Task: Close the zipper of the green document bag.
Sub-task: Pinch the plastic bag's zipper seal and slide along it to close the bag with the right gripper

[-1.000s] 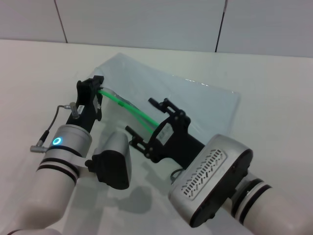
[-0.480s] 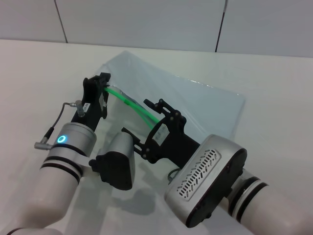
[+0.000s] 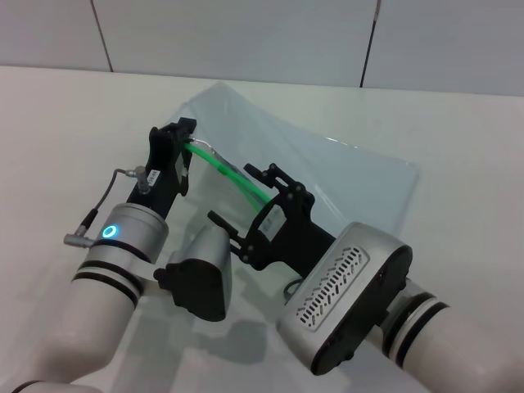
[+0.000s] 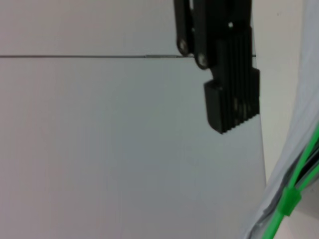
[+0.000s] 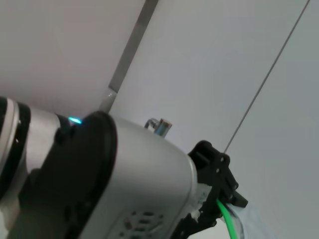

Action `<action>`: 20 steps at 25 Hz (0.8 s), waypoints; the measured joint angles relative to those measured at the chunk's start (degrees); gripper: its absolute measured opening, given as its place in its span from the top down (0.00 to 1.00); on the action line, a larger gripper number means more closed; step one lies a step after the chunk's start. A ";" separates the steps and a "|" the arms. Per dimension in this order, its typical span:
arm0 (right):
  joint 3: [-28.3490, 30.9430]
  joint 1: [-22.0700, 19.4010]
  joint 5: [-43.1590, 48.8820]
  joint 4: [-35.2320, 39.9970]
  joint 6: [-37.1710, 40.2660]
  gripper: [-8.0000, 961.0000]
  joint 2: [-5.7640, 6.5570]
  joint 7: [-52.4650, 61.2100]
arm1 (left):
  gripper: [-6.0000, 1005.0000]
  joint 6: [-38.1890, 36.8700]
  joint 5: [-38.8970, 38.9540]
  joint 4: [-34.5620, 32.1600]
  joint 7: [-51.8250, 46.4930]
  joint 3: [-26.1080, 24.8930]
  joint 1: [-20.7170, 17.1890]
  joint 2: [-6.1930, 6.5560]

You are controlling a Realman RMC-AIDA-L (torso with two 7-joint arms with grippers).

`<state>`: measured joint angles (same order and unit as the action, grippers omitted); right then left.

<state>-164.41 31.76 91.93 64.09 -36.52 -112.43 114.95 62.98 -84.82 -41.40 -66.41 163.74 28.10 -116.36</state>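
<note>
The green document bag (image 3: 344, 176) lies flat on the white table, pale and translucent. Its zipper (image 3: 229, 172) runs as a bright green strip, lifted between my two grippers. My left gripper (image 3: 186, 139) is shut on the bag's corner at the strip's far end. My right gripper (image 3: 270, 196) is open beside the zipper where the strip ends. The left wrist view shows one black finger (image 4: 232, 89), the zipper (image 4: 299, 179) and a small green tab (image 4: 289, 201) on it. The right wrist view shows the left gripper (image 5: 217, 172) and the zipper (image 5: 228, 219).
The table (image 3: 65, 123) is white, and a panelled wall (image 3: 246, 33) stands behind it. My left arm's silver wrist (image 3: 119, 241) and the right arm's grey housing (image 3: 344, 299) fill the near side of the head view.
My left gripper has moved away from me and to the right with the bag's corner. The bag has slid to the right. The right gripper has barely shifted.
</note>
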 joint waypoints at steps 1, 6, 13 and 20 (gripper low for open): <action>0.05 0.06 0.00 -0.31 0.00 0.27 -0.06 0.00 | 0.94 0.03 -0.29 0.00 -0.08 0.00 0.01 0.00; 0.43 0.30 0.00 -1.19 -0.05 0.28 -0.35 0.01 | 0.94 0.15 -0.93 0.00 -0.11 0.00 0.05 0.00; 0.92 0.81 -0.03 -2.29 -0.13 0.30 -0.95 0.12 | 0.94 0.22 -2.15 0.00 -0.12 0.01 -0.01 0.00; 1.25 1.66 -0.09 -3.92 -0.48 0.31 -1.84 0.43 | 0.94 0.21 -3.20 0.01 -0.09 0.09 -0.06 0.00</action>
<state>-163.16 33.42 91.84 60.17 -36.99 -114.27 115.39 63.19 -88.01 -41.39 -66.50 163.83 28.04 -116.36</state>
